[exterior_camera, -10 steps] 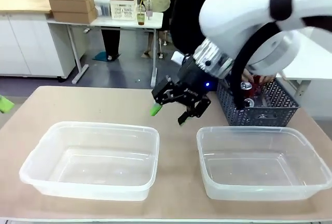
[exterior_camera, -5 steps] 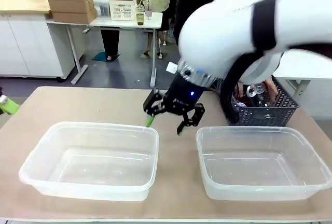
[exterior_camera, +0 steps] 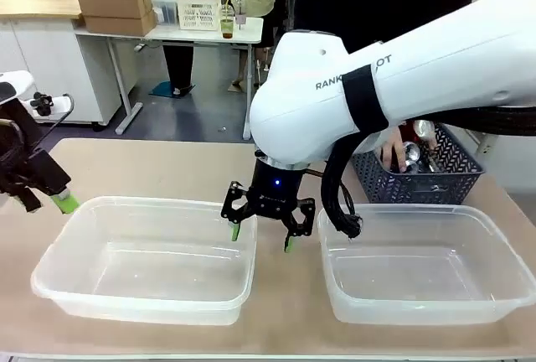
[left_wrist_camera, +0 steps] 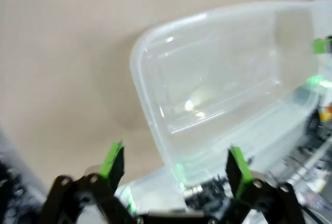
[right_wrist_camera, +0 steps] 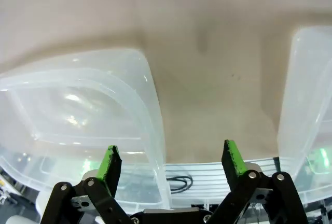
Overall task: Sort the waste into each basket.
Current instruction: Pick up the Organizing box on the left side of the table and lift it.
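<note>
Both the left tub (exterior_camera: 151, 205) and right tub (exterior_camera: 419, 210) stand empty, the cans (exterior_camera: 410, 154) lie in the lattice basket (exterior_camera: 448, 183) by a person's hand (exterior_camera: 390, 147), so sorting looks unstarted; left gripper (exterior_camera: 46, 203) and right gripper (exterior_camera: 261, 237), jaws spread and empty, need a can first.

The right arm (exterior_camera: 402, 69) hides part of the dark basket (exterior_camera: 440, 179) and much of the person's hand (exterior_camera: 390, 149) in it. The basket's contents include silver cans. The left wrist view is blurred; the clear tub (left_wrist_camera: 139, 73) runs off its edge.
</note>
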{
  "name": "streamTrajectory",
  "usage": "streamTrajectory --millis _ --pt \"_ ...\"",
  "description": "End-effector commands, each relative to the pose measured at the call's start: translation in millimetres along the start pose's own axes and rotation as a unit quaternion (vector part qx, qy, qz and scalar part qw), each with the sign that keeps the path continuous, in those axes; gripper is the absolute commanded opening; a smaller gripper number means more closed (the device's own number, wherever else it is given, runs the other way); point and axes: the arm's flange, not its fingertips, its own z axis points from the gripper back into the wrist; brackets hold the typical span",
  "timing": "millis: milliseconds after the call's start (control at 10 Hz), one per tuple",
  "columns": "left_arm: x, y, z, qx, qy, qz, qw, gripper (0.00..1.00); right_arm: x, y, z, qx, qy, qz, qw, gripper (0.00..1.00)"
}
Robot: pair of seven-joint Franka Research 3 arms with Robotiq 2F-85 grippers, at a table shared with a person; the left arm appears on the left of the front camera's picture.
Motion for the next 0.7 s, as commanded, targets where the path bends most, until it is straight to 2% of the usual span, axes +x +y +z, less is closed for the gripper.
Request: streamTrajectory --millis 0,100,300,500,600 --pt "-14 -2 17 -0.014 -0.018 0.001 1.000 1.00 -8 2 7 0.013 -0.016 0.006 1.000 1.00" --pt "0 0 0 0.000 0.000 0.000 1.000 1.00 0 0 0 0.000 0.000 0.000 1.000 1.00" --pt "1 -14 -50 0.040 -0.014 0.002 0.999 1.00 4 11 -13 -0.010 0.010 -0.006 1.000 1.00" --pt "-7 -15 -81 0.031 0.029 0.006 0.999 1.00 4 13 -15 -0.006 0.014 -0.010 1.000 1.00" --pt "-9 -9 -93 0.055 0.043 0.020 0.997 1.00 3 13 -14 -0.003 0.010 -0.012 1.000 1.00"
